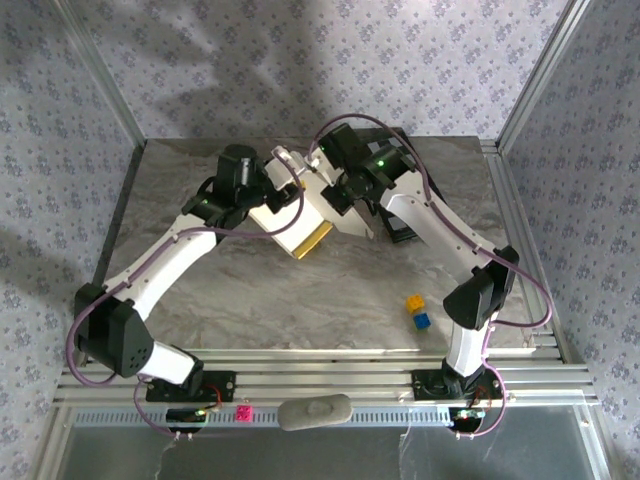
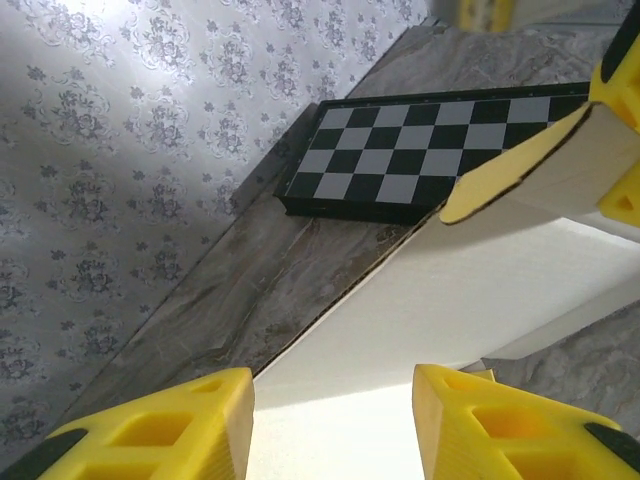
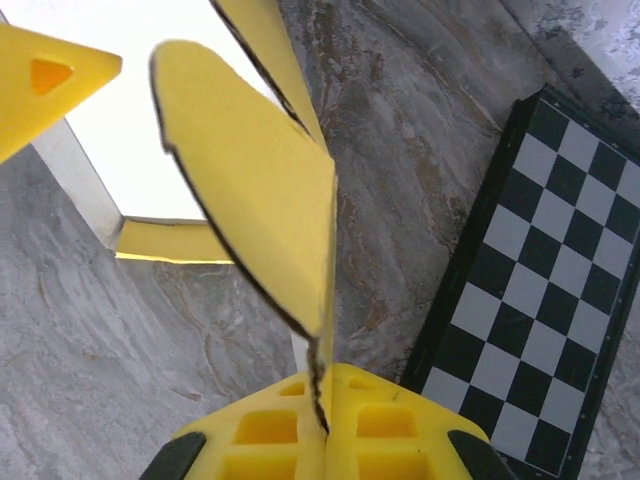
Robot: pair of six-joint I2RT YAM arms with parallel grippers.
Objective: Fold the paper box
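Up close my right claw (image 3: pixel 322 405) pinches a yellow flap (image 3: pixel 250 190) of the paper box (image 1: pixel 297 228), a grip unclear from above, while the box sits on the table (image 1: pixel 300 300), pale inside up, beneath my left claw (image 2: pixel 335 415), its fingers parted

From above, the arms (image 1: pixel 170 250) hide much of the paper box (image 1: pixel 295 232); past the left gripper (image 2: pixel 335 390) its pale sheet runs off right and bottom; a blurred yellow shape (image 2: pixel 485 12) sits above that claw; right of the right gripper (image 3: pixel 322 405), the chequered board (image 3: pixel 540 290) is cropped
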